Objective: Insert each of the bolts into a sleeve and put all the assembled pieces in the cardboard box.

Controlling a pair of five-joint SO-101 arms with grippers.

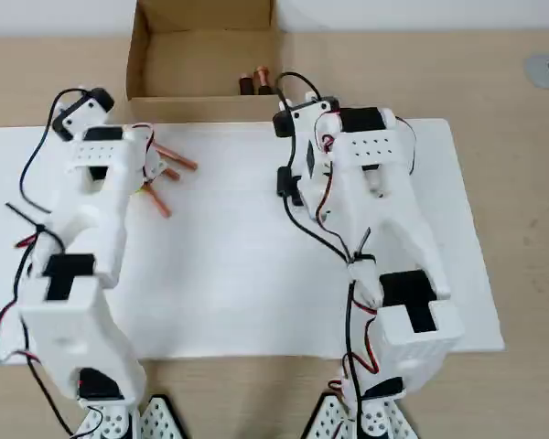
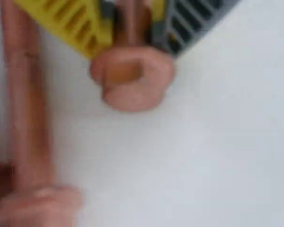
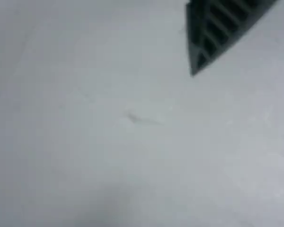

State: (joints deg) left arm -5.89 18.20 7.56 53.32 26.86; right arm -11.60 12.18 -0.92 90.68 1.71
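My left gripper (image 2: 130,28) has its yellow and grey fingers shut on the shank of a copper bolt (image 2: 132,80), whose hexagonal head sticks out past the tips just above the white mat. A second copper bolt (image 2: 26,104) lies beside it on the mat. From above, the left gripper (image 1: 150,181) sits at the mat's far left among loose copper bolts (image 1: 176,158). The right gripper (image 1: 290,186) hangs low over bare mat near the middle, with nothing seen in it. The cardboard box (image 1: 139,55) stands beyond the mat and holds two assembled pieces (image 1: 256,82).
The white mat (image 1: 247,274) covers most of the wooden table. Black cables loop off both arms. A round grey fitting (image 1: 544,70) sits in the tabletop at the far right.
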